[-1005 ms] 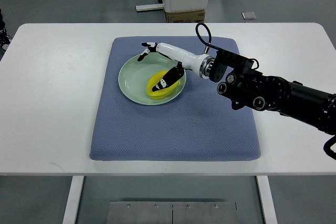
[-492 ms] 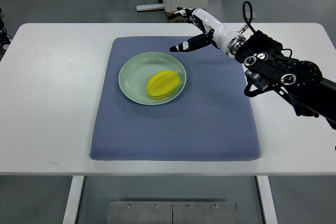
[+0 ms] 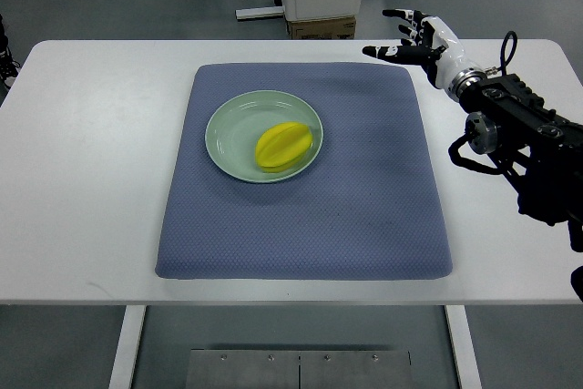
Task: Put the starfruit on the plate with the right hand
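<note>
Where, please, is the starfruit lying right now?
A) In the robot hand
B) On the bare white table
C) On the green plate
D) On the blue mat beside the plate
C: the starfruit lies inside the green plate, while the right robot hand is open and well clear of it.

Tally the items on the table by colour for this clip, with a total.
Yellow: 1, starfruit
Pale green: 1, plate
Blue: 1, mat
Total: 3
</note>
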Controlling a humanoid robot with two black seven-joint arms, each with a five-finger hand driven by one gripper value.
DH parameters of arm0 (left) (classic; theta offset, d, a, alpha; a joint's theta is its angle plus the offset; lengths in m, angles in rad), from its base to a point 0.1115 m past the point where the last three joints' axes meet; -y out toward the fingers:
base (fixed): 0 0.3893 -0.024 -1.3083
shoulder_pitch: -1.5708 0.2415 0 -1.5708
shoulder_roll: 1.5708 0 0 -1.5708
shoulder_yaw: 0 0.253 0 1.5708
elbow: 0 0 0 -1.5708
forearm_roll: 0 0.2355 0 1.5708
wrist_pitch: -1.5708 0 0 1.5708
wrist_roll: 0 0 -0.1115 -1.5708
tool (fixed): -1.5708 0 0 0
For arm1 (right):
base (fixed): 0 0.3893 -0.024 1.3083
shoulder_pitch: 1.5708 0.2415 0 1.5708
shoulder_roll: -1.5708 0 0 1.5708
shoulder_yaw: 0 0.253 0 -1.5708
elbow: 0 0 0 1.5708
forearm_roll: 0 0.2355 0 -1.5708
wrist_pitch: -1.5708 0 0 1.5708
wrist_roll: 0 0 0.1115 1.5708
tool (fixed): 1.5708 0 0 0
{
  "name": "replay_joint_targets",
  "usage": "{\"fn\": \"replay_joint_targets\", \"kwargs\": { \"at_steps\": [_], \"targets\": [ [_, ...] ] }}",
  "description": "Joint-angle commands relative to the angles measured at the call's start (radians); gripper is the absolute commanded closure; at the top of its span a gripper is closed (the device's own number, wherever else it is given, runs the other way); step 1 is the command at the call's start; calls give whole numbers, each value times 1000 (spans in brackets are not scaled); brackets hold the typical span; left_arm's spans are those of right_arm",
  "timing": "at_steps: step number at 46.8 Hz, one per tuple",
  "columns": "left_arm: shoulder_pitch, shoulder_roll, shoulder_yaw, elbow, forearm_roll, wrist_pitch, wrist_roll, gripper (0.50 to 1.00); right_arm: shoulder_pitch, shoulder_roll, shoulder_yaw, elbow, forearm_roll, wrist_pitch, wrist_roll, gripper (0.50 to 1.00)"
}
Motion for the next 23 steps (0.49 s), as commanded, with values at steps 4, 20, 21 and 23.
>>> {"fn": "replay_joint_targets", "kwargs": {
  "at_steps": [4,20,21,23],
  "targets": [
    [0,0,1,0,0,0,0,500,-25,11,81,-21,64,0,-47,500],
    [0,0,0,0,0,0,0,500,-51,17,90,-29,156,-2,-55,500],
    [0,0,0,0,0,0,0,500,-51,17,89,-28,156,-2,-55,500],
    [0,0,0,0,0,0,0,500,-51,17,83,-28,156,-2,-55,500]
  ]
}}
